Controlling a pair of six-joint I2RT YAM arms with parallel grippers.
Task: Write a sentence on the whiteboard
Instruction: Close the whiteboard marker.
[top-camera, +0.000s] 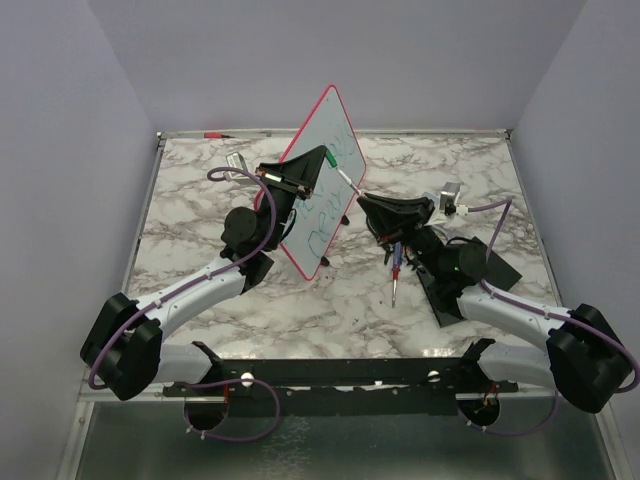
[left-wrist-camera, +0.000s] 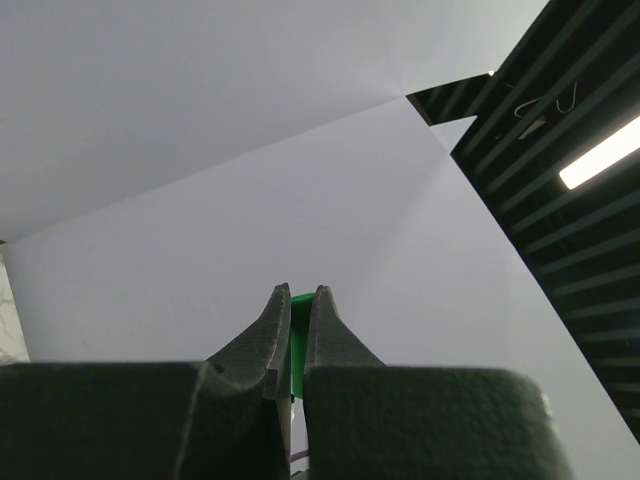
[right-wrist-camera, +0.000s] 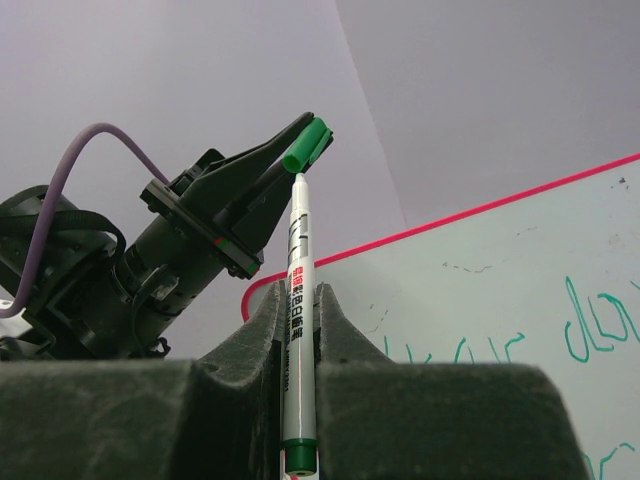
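Under both arms a marble bench (top-camera: 180, 220) is seen, and the whiteboard (top-camera: 325, 125) is stood up on edge near its middle, red-rimmed, with green writing on it. The right tool (right-wrist-camera: 298, 292) is shut on a white marker (right-wrist-camera: 297, 230). Its green cap (right-wrist-camera: 307, 145), in line with the pen, is pinched tight by the left tool (left-wrist-camera: 300, 293), just beside the board's face, to the left of the right tool

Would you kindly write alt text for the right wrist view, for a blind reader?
The right gripper is shut on a white marker whose upper end meets a green cap held by the left gripper. Behind is the whiteboard with green writing.
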